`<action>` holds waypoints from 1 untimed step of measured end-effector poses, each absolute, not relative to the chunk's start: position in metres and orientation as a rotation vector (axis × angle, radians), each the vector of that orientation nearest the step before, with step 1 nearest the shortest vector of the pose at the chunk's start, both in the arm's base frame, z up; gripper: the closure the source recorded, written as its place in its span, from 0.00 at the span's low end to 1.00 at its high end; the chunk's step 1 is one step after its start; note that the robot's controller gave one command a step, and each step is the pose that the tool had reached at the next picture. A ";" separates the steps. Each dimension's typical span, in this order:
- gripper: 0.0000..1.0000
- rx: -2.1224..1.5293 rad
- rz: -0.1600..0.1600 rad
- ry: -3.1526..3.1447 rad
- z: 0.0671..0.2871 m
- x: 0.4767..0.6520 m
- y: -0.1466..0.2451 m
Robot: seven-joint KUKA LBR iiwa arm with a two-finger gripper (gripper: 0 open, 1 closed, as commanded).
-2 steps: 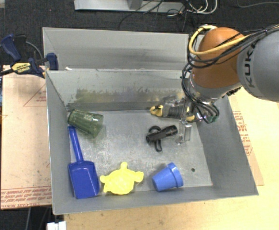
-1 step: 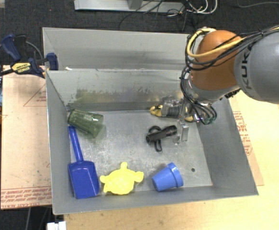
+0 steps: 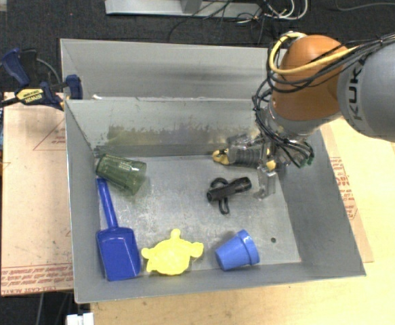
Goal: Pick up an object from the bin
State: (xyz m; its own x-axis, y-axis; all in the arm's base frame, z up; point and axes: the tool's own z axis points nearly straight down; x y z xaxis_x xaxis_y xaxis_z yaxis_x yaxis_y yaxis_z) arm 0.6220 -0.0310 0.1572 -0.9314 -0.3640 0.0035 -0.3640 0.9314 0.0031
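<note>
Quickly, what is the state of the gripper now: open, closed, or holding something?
Gripper: it cannot be told whether it is open or shut. It is just to the right of the black object.

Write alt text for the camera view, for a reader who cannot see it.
A robot arm's gripper reaches from the right into a grey metal bin, just right of a black object. A green jar, blue scoop, yellow flat toy and blue cup lie along the left and front.
</note>
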 end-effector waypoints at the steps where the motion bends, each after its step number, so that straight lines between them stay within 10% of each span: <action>1: 0.00 0.486 -0.007 -3.108 0.069 0.619 -0.026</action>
